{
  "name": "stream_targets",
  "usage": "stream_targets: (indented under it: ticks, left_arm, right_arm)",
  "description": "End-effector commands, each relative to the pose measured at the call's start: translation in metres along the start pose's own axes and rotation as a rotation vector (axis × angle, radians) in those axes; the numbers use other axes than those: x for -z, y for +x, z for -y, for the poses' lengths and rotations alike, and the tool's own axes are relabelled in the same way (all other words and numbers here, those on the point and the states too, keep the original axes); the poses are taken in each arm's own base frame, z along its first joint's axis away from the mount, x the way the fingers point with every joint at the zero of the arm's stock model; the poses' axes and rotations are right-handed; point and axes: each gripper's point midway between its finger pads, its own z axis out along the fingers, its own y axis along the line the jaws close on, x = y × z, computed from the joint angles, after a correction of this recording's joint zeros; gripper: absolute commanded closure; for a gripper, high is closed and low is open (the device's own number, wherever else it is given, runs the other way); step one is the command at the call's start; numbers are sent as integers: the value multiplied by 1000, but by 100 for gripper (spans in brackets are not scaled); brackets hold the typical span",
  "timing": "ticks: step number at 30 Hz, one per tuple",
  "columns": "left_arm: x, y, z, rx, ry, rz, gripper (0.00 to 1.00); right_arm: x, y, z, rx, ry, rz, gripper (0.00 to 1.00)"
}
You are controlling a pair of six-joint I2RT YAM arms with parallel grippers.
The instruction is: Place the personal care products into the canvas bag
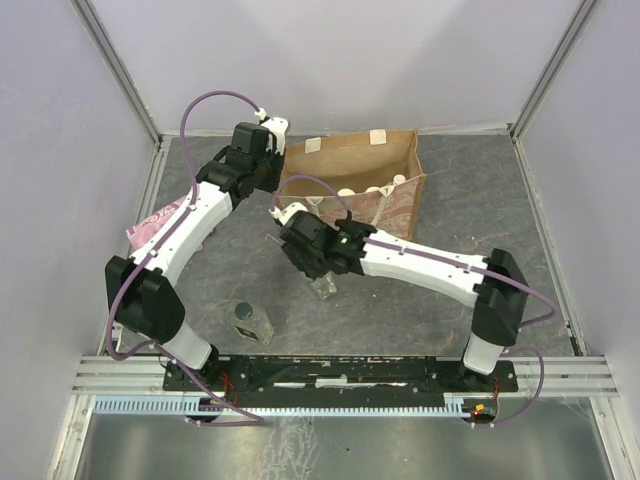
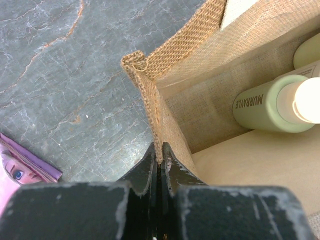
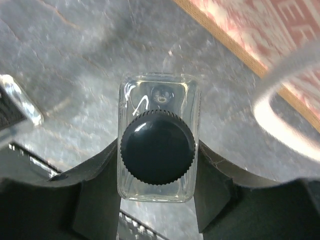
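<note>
Grips, both sides —
your left gripper point(image 2: 160, 152) pinches the canvas bag point(image 2: 172, 57) wall; right gripper point(image 3: 158, 170) clamps a clear bottle point(image 3: 157, 95).

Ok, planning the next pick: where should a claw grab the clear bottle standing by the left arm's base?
The clear bottle stands upright, clear of neighbours, so I'd come straight down and close on its squarish body just below the black cap.
</note>
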Motion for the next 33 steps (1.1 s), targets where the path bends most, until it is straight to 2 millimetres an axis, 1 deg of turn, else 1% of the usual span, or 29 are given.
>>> stream_targets:
  ticks: [1, 4, 8, 10, 14, 15, 20, 23, 26, 30, 33]
  left_arm:
    - [19, -18, -8, 1, -18, 68, 97]
    - [17, -18, -8, 3, -17, 69, 97]
    - [14, -15, -10, -6, -24, 58, 97]
    - [14, -13, -11, -12, -35, 55, 97]
    - [16, -14, -15, -8, -55, 78, 97]
    - [15, -14, -15, -7, -54, 80, 97]
    - [14, -18, -12, 6, -38, 90, 97]
    - [15, -18, -11, 7, -34, 91, 97]
    - [17, -18, -12, 7, -36, 94, 97]
    - [21, -19, -12, 16, -40, 102, 97]
    - [24, -19, -12, 24, -40, 108, 97]
  right_arm:
    - [103, -60, 15, -91, -60, 183, 100]
    - [139, -68, 23, -89, -73, 203, 100]
    - [182, -87, 39, -94, -60, 279, 100]
    - [203, -101, 51, -125, -39, 338, 100]
    - [244, -140, 74, -184, -6, 494, 100]
    - [251, -147, 78, -183, 4, 530, 100]
    - [264, -184, 101, -173, 67, 707, 100]
    - [272, -211, 113, -161, 80, 808, 100]
    - [275, -235, 125, -138, 113, 875, 100]
    - [264, -262, 137, -109, 129, 931, 100]
    - [245, -277, 143, -98, 130, 937, 100]
